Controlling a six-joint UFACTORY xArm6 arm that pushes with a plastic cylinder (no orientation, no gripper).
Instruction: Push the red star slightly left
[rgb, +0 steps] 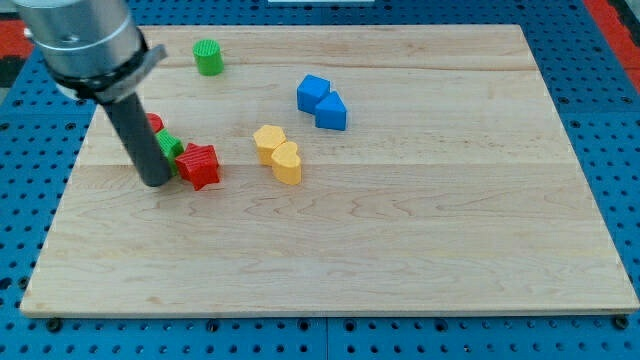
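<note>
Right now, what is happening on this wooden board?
A robot arm with a dark rod is working among small blocks on the wooden board. My tip rests at the view's left of the red star, very near it. A green block and another red block sit just behind the rod. Farther right lie two yellow blocks and two blue blocks; a green cylinder stands near the top.

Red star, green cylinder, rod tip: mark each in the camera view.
red star (200, 165): camera view, on its top face.
green cylinder (208, 57): camera view, on its side wall.
my tip (156, 183): camera view, rod's very end, just left of the red star.
</note>
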